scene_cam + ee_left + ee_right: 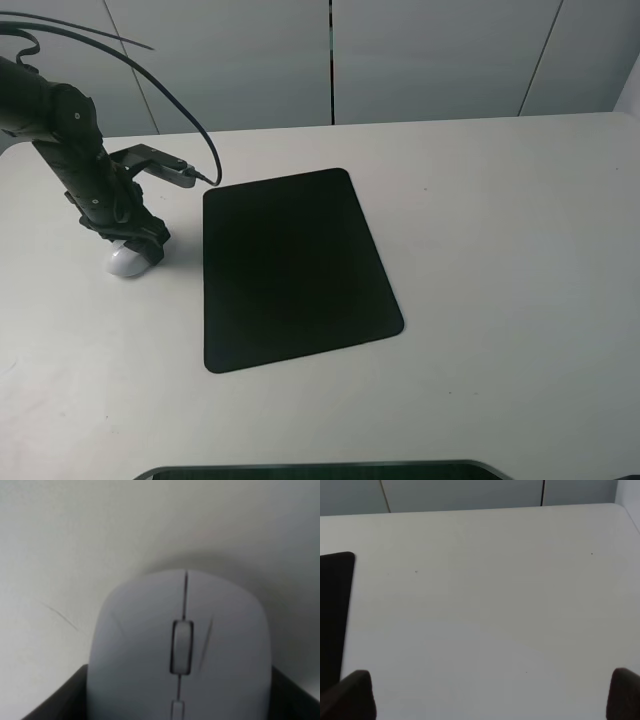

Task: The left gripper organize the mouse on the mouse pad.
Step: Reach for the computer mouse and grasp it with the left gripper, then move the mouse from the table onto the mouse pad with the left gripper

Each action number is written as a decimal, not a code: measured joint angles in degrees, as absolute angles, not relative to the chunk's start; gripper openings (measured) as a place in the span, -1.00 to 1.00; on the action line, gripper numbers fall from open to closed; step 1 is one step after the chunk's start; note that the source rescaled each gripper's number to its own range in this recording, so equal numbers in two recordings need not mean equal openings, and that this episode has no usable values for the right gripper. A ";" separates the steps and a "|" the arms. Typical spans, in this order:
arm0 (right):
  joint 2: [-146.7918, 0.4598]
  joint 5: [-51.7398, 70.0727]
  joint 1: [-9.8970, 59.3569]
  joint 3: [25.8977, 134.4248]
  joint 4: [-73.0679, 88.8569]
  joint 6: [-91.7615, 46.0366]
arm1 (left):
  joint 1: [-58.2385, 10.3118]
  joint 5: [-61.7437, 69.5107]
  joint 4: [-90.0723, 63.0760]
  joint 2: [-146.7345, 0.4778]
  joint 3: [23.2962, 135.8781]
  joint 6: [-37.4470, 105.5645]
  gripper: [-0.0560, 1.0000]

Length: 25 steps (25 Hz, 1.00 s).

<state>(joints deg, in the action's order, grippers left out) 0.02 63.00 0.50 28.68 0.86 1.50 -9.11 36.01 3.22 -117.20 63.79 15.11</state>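
The white mouse [128, 261] lies on the table left of the black mouse pad [290, 265], a short gap away from the pad's left edge. My left gripper [137, 243] has come down over it from above. In the left wrist view the mouse [180, 640] fills the frame, grey scroll wheel facing up, and the black fingers [55, 697] press against both its sides, so my left gripper [180, 702] is shut on it. My right gripper [492, 695] is open over bare table, with the mouse pad [335, 610] corner off to one side.
The white table [500, 250] spreads wide to the right of the pad. A grey wall runs behind the table's far edge. A dark curved piece [320, 470] shows at the near edge. The left arm's black cable [170, 100] arches above the table.
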 joint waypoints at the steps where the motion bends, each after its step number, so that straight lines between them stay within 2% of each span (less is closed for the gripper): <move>1: 0.02 63.00 0.50 28.68 0.86 1.50 | -9.11 36.13 3.06 -117.20 63.79 15.11 -0.88; 15: 0.02 63.00 0.50 28.68 0.86 1.69 | -9.11 36.94 3.68 -116.94 63.88 12.42 -0.88; 25: 0.02 63.00 0.50 28.68 0.86 1.69 | -9.11 35.51 6.06 -106.58 63.88 -0.81 -0.88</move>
<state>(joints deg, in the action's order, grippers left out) 0.02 63.00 0.50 28.68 0.86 1.69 -9.11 35.51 6.06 -106.58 63.88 -0.81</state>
